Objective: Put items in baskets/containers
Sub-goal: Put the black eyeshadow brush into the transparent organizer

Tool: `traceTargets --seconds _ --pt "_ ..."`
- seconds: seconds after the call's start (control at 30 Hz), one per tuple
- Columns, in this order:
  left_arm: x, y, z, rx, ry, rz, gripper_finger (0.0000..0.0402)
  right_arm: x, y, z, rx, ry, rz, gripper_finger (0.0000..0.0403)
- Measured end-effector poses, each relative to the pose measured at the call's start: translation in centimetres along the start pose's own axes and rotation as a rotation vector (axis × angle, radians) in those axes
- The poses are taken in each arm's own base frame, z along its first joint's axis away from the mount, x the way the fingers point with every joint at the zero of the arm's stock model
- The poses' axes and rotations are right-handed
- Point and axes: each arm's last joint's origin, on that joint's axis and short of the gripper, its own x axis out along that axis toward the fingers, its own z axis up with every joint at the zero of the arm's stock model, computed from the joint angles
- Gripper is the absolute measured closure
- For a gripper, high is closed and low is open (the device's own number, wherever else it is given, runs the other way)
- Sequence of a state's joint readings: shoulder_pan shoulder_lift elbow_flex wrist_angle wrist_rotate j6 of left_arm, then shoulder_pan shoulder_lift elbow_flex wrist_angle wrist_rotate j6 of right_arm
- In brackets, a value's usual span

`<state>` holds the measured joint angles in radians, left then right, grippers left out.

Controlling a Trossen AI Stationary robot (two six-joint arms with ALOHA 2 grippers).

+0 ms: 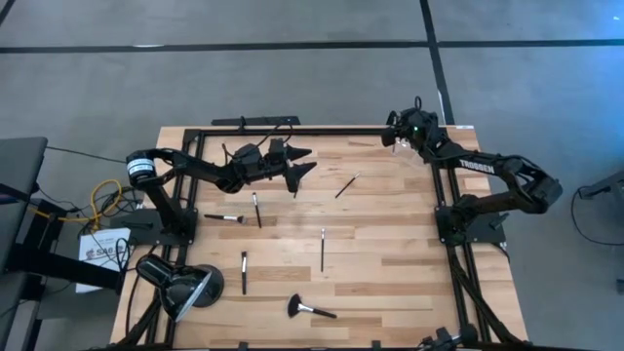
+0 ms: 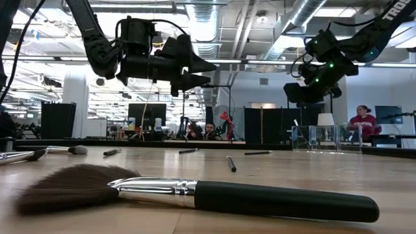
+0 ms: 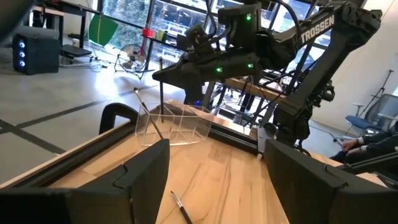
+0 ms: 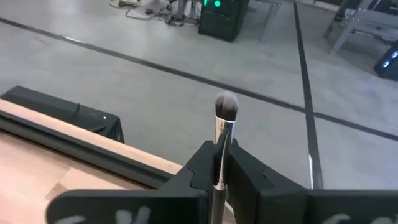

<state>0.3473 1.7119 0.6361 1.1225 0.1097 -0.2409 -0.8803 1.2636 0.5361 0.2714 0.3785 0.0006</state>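
Observation:
My right gripper (image 4: 219,155) hangs over the table's far right corner (image 1: 402,129), shut on a thin dark brush (image 4: 222,132) whose grey bristle head (image 4: 226,106) points up. Below it stands the clear container (image 3: 177,127), with another brush (image 3: 147,112) leaning inside. My left gripper (image 1: 302,168) hovers open above the far middle of the table, pointing level at the container, touching nothing. Several thin brushes (image 1: 323,249) lie flat on the wood. The large fluffy brush (image 2: 195,195) lies by the near edge. My right gripper pinches the thin brush between its two fingers, on the silver ferrule (image 4: 220,146). The brush stands about upright across the fingers, bristle head up. It is lifted off the table, and its handle (image 3: 161,93) reaches down toward the container's open top.
A black dome-shaped lamp-like object (image 1: 180,283) sits at the near left corner. A black frame rail (image 1: 292,132) runs along the table's far edge. One thin brush (image 3: 180,208) lies just ahead of my left gripper. People sit in the room beyond the table (image 2: 363,120).

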Motion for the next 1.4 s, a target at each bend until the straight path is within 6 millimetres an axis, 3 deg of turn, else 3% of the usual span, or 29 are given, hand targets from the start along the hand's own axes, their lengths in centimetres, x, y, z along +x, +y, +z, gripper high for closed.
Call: traceTargets --seconds 0.13,0.4,0.6,0.8,0.97,1.27,1.4 --pt "0.0 0.0 0.0 0.000 0.000 0.000 0.0142 0.2 -0.6 -0.6 0.014 0.015 0.008 0.0394" --pt "0.0 0.0 0.0 0.000 0.000 0.000 0.0142 0.5 -2.0 -2.3 0.094 0.027 -0.008 0.0371" --pt "0.0 0.0 0.0 0.000 0.000 0.000 0.0142 0.7 -2.5 -2.4 0.129 0.029 0.043 0.0394" --pt "0.0 0.0 0.0 0.000 0.000 0.000 0.0142 0.7 -2.5 -2.6 0.133 0.039 0.055 0.0359" --pt "0.0 0.0 0.0 0.000 0.000 0.000 0.0142 0.7 -2.6 -2.5 0.118 0.030 0.052 0.0352" --pt "0.0 0.0 0.0 0.000 0.000 0.000 0.0142 0.9 -3.4 -2.5 0.119 0.026 0.072 0.0393" --pt "0.0 0.0 0.0 0.000 0.000 0.000 0.0142 1.0 -3.7 -2.5 0.153 0.023 0.085 0.0367"
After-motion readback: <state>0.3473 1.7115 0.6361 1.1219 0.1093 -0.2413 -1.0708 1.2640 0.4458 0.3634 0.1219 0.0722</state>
